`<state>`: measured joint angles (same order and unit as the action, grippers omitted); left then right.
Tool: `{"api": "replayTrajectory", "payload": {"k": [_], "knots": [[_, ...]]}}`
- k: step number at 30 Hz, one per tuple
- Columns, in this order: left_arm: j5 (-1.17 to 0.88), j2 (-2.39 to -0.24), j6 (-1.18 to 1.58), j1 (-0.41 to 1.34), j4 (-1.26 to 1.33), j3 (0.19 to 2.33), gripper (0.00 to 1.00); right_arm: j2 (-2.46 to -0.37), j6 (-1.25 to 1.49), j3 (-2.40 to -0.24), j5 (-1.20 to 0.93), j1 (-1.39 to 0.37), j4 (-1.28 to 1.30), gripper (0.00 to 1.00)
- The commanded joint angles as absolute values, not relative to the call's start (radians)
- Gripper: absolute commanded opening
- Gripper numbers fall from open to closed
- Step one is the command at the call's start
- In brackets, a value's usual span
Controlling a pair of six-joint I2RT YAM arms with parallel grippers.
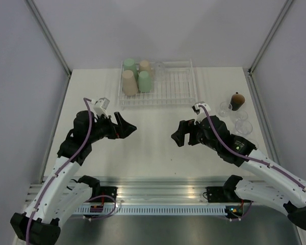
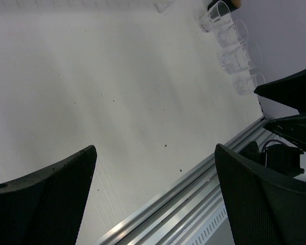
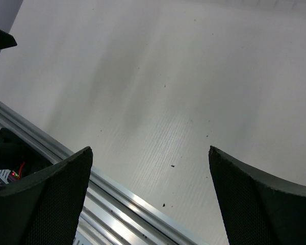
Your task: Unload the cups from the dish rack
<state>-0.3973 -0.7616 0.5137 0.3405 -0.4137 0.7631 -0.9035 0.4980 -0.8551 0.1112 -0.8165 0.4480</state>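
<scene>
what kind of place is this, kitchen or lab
Probably a robot lab cell, not a kitchen: grey panels wall in a white table, two arms are mounted on an aluminium rail, and the dish rack holds tumblers.

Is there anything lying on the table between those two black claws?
No. The overhead view shows only bare white table between the left gripper and the right gripper, both open.

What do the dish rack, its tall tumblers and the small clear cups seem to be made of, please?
Dish rack: thin white wire grid, probably coated metal. Tumblers: opaque matte pastel, likely plastic. Clear cups: see-through with bright rims, glass or clear plastic.
</scene>
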Motion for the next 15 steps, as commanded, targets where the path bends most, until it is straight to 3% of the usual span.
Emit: {"api": "replayTrajectory", "payload": {"k": [1, 6, 10, 15], "knots": [[-0.560, -0.769, 0.459, 0.281, -0.391, 0.827, 1.00, -0.851, 0.506, -0.861, 0.162, -0.825, 0.506, 0.98], [-0.566, -0.802, 0.411, 0.189, -0.451, 0.864, 1.00, -0.776, 0.505, -0.856, 0.193, -0.825, 0.557, 0.98], [-0.820, -0.847, 0.512, 0.048, -0.338, 0.790, 1.00, -0.750, 0.482, -0.877, 0.224, -0.825, 0.583, 0.98], [-0.801, -0.753, 0.515, 0.028, -0.319, 0.802, 1.00, -0.746, 0.476, -0.908, 0.305, -0.825, 0.634, 0.98]]}}
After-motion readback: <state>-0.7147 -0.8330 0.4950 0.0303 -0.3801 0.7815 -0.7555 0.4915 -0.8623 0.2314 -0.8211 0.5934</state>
